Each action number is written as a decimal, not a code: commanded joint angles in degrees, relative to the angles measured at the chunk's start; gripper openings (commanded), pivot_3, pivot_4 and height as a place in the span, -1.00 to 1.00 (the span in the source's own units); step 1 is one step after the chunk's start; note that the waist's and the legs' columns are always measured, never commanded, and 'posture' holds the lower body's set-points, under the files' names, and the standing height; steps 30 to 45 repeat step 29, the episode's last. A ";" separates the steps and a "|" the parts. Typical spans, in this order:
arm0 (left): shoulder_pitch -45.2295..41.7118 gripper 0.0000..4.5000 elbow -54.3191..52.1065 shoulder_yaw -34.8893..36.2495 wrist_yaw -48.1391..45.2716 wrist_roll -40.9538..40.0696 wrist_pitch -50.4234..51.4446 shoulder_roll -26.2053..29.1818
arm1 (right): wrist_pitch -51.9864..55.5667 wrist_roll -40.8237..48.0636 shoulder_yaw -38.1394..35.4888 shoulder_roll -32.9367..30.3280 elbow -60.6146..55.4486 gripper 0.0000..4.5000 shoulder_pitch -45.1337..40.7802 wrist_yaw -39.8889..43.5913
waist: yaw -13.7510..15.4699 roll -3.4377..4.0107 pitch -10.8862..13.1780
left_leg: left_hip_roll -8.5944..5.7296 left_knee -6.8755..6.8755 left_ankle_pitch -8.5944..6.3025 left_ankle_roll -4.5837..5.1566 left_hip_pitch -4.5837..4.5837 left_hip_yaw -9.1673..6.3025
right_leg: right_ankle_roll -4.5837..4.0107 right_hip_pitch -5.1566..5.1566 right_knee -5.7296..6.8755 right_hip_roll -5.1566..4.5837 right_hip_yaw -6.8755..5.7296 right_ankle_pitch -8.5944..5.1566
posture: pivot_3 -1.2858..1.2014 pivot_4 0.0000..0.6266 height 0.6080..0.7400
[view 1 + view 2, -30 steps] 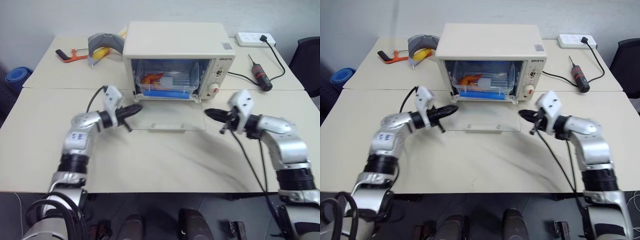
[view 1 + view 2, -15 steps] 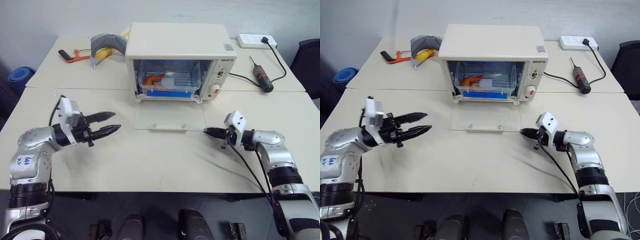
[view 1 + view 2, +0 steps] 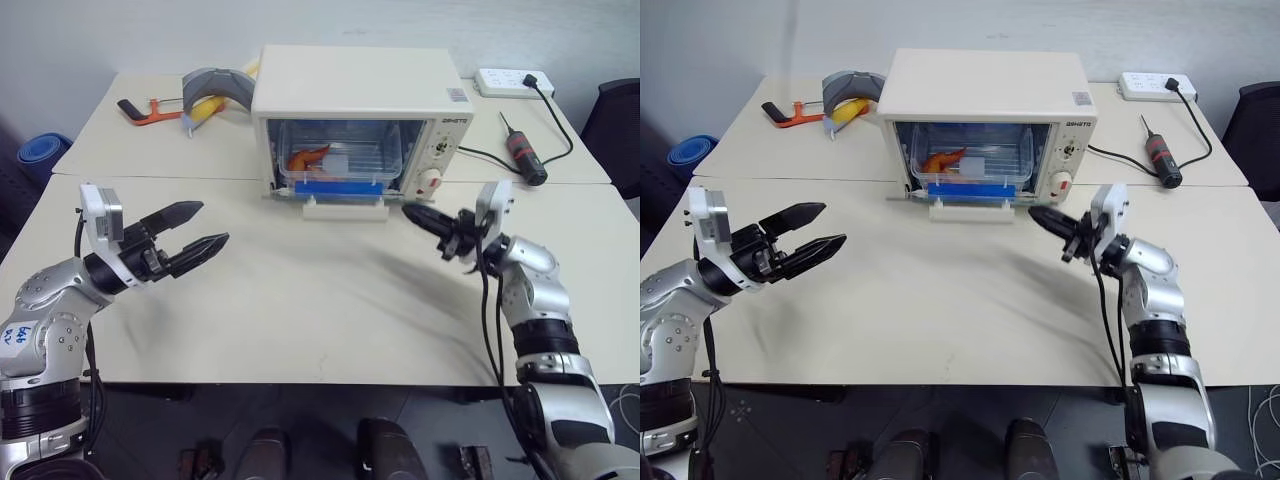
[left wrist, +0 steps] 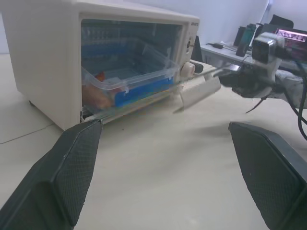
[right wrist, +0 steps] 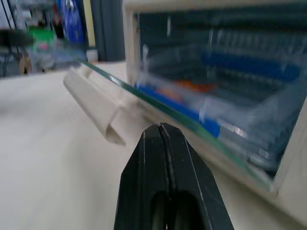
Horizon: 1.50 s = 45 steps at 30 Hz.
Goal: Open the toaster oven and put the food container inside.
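Observation:
The cream-white toaster oven stands at the back of the table. Its glass door hangs partly raised, with the white bar handle well above the tabletop. The food container, clear with a blue strip and orange food, sits inside on the rack. My right gripper is shut, its tips right at the door's right front corner. In the right wrist view the shut fingers sit just under the tilted glass edge. My left gripper is open and empty, well to the left of the oven.
Behind the oven on the left lie an orange hacksaw and a grey object with a yellow part. On the right are a power strip, its cable and a screwdriver. A black chair stands at the far right.
The left gripper opened and drew back to the left. The right gripper dipped to the door's corner and rose. The door swung up from flat on the table to partly raised.

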 commanded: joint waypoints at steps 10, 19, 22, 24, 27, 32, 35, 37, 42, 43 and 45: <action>0.91 1.00 10.95 -0.48 -3.33 8.38 -12.17 4.15 | 9.52 5.03 -1.32 -1.88 -8.36 -0.82 -4.95 0.67 | -0.09 0.04 0.01 | -0.04 -0.08 0.00 0.00 -0.01 -0.03 | 0.00 -0.01 0.00 -0.01 -0.05 0.00 | 0.03 -0.52 1.00; 17.02 1.00 3.36 0.85 -5.58 14.28 -21.57 5.49 | 2.42 -0.65 3.93 -12.66 -29.52 0.50 22.02 12.90 | 0.32 0.04 0.02 | -0.04 -0.07 -0.02 0.03 -0.05 -0.02 | 0.00 0.04 -0.08 -0.02 -0.03 0.00 | 0.03 -0.52 1.00; 22.94 1.00 3.39 1.83 -7.00 15.32 -24.30 5.74 | -3.47 -2.03 3.02 -14.44 -27.79 0.96 28.65 15.28 | 0.44 0.04 0.02 | -0.03 -0.07 -0.02 0.03 0.06 0.04 | 0.00 0.12 -0.13 -0.02 -0.01 0.00 | 0.03 -0.52 1.00; 25.74 1.00 3.60 2.17 -7.27 16.02 -26.86 5.27 | -5.64 -1.96 2.32 -14.43 -26.65 0.99 30.31 15.15 | 0.28 0.05 0.02 | -0.02 -0.07 -0.03 0.04 0.16 0.06 | 0.00 0.20 -0.13 -0.01 0.00 0.00 | 0.03 -0.52 1.00; 28.49 1.00 4.37 2.52 -5.96 18.45 -32.17 4.36 | -8.53 -2.20 1.97 -13.90 -25.35 0.99 31.81 14.32 | 0.42 0.07 0.03 | 0.01 -0.11 -0.03 0.04 0.39 0.07 | 0.00 0.42 -0.16 -0.01 0.01 0.00 | 0.03 -0.52 1.00; 28.43 1.00 3.76 2.76 -4.63 18.27 -31.97 4.21 | -8.81 -1.91 1.69 -12.85 -25.31 0.99 31.82 12.08 | 0.45 0.07 0.03 | 0.01 -0.17 -0.05 0.04 0.51 0.07 | -0.01 0.55 -0.22 -0.01 0.02 0.00 | 0.03 -0.52 1.00; 28.43 1.00 3.76 2.76 -4.63 18.27 -31.97 4.21 | -8.81 -1.91 1.69 -12.85 -25.31 0.99 31.82 12.08 | 0.45 0.07 0.03 | 0.01 -0.17 -0.05 0.04 0.51 0.07 | -0.01 0.55 -0.22 -0.01 0.02 0.00 | 0.03 -0.52 1.00; 28.43 1.00 3.76 2.76 -4.63 18.27 -31.97 4.21 | -8.81 -1.91 1.69 -12.85 -25.31 0.99 31.82 12.08 | 0.45 0.07 0.03 | 0.01 -0.17 -0.05 0.04 0.51 0.07 | -0.01 0.55 -0.22 -0.01 0.02 0.00 | 0.03 -0.52 1.00; 28.43 1.00 3.76 2.76 -4.63 18.27 -31.97 4.21 | -8.81 -1.91 1.69 -12.85 -25.31 0.99 31.82 12.08 | 0.45 0.07 0.03 | 0.01 -0.17 -0.05 0.04 0.51 0.07 | -0.01 0.55 -0.22 -0.01 0.02 0.00 | 0.03 -0.52 1.00; 28.43 1.00 3.76 2.76 -4.63 18.27 -31.97 4.21 | -8.81 -1.91 1.69 -12.85 -25.31 0.99 31.82 12.08 | 0.45 0.07 0.03 | 0.01 -0.17 -0.05 0.04 0.51 0.07 | -0.01 0.55 -0.22 -0.01 0.02 0.00 | 0.03 -0.52 1.00; 28.43 1.00 3.76 2.76 -4.63 18.27 -31.97 4.21 | -8.81 -1.91 1.69 -12.85 -25.31 0.99 31.82 12.08 | 0.45 0.07 0.03 | 0.01 -0.17 -0.05 0.04 0.51 0.07 | -0.01 0.55 -0.22 -0.01 0.02 0.00 | 0.03 -0.52 1.00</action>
